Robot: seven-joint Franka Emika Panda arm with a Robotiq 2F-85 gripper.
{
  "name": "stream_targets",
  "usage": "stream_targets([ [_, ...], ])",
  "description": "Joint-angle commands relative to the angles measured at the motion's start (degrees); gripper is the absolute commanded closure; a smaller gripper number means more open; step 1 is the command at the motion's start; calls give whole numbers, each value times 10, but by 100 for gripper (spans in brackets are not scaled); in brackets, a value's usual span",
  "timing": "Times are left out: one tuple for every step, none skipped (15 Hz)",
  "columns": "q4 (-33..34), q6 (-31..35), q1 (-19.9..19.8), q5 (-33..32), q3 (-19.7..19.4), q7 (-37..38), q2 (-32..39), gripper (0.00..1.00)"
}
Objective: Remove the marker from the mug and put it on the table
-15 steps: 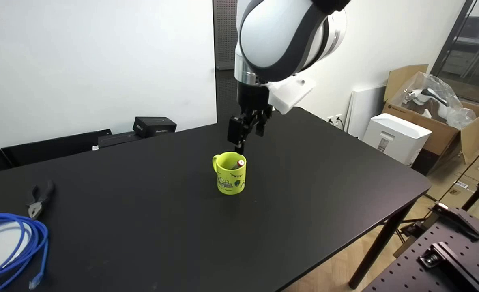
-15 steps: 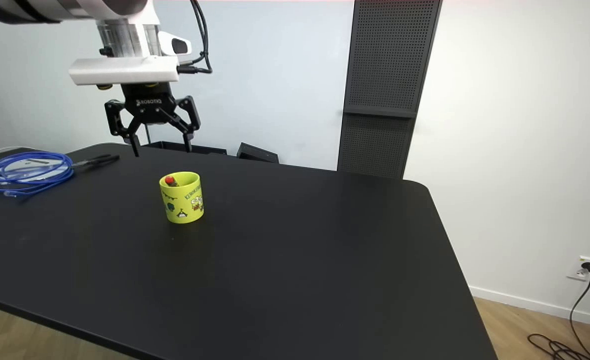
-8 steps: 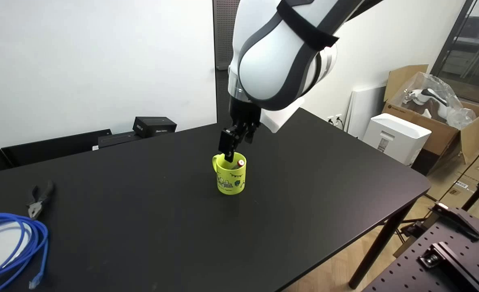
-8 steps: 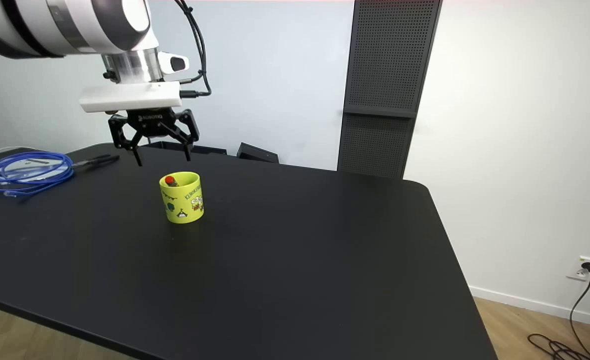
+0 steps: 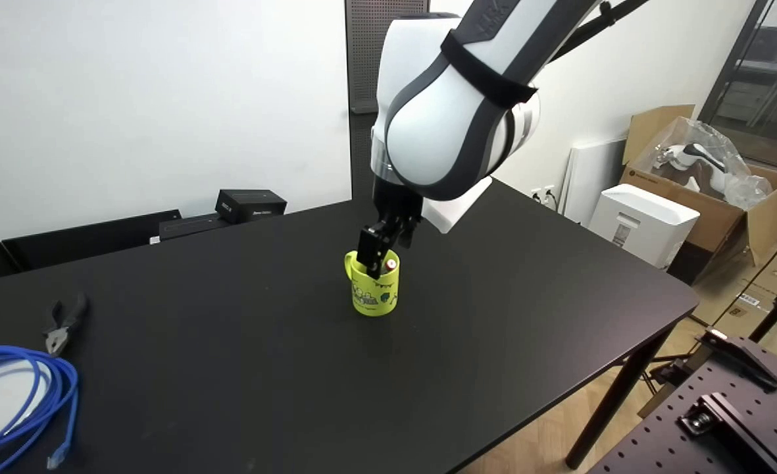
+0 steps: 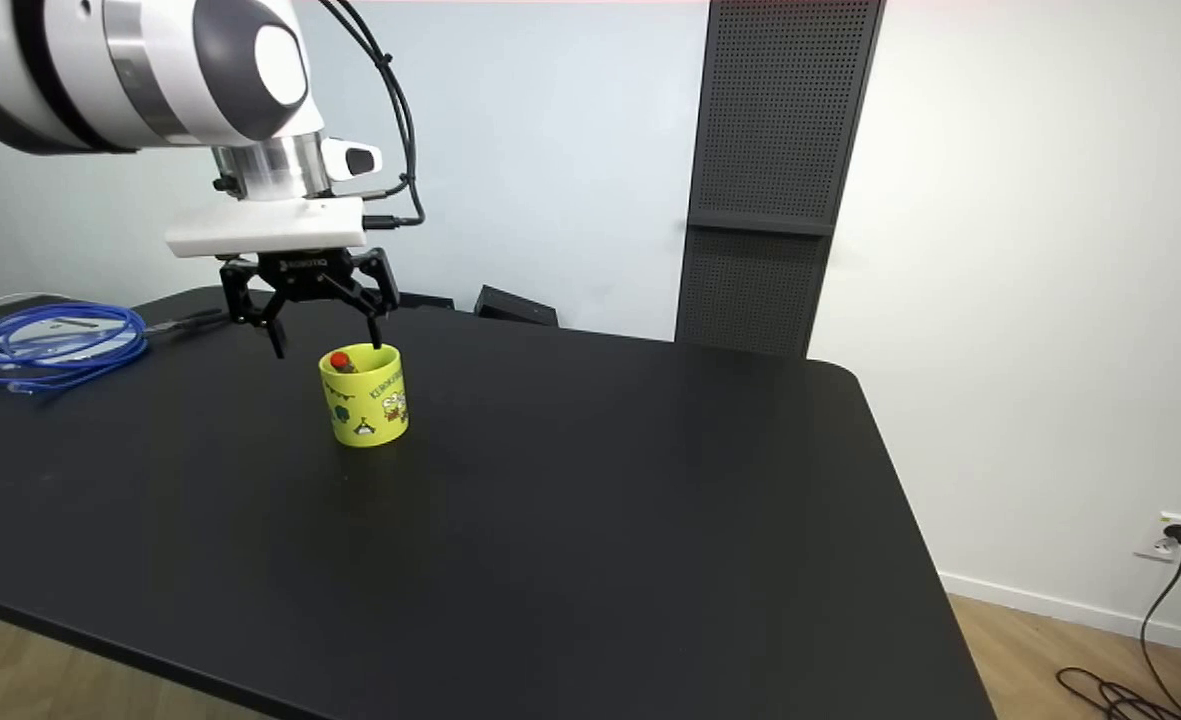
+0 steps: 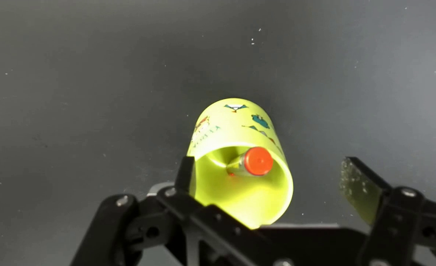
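Observation:
The yellow-green mug (image 5: 375,299) stands upright on the black table (image 5: 283,375) and also shows in an exterior view (image 6: 368,405). The marker (image 7: 257,161) leans inside the mug, its red end at the rim, in the wrist view. That red end also shows in both exterior views (image 5: 391,264) (image 6: 341,361). My gripper (image 6: 327,350) is open and empty, just above and behind the mug there. In the wrist view (image 7: 270,171) one finger (image 7: 185,175) overlaps the mug's left rim and the other finger (image 7: 360,188) is well to its right. The marker's lower part is partly hidden.
A coiled blue cable (image 5: 66,395) and pliers (image 5: 64,326) lie on the table, away from the mug. Black boxes (image 5: 250,205) stand at the back edge near the wall. The mug's handle (image 5: 349,264) points left in that exterior view.
My gripper has come down toward the mug, with a small shift sideways at first. Its jaws have stayed open. The mug and the marker have not moved.

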Motion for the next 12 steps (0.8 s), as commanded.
stream_targets([
  [1, 4, -4, 11, 2, 0, 7, 25],
  [1, 5, -5, 15, 2, 0, 8, 26],
  [2, 4, -6, 19, 3, -2, 10, 33],
  [2, 3, -8, 22, 4, -3, 12, 40],
  [2, 3, -9, 26, 5, -5, 13, 49],
  [2, 3, -10, 31, 5, -6, 14, 55],
  [2, 3, -10, 33, 6, -6, 13, 63],
  [2, 3, -11, 35, 6, -7, 12, 69],
  [1, 4, -12, 39, 8, -8, 10, 75],
  [0, 3, -13, 46, 9, -10, 7, 83],
  [-3, 2, -14, 51, 11, -12, 2, 89],
  [-5, 0, -15, 56, 13, -13, -2, 97],
])
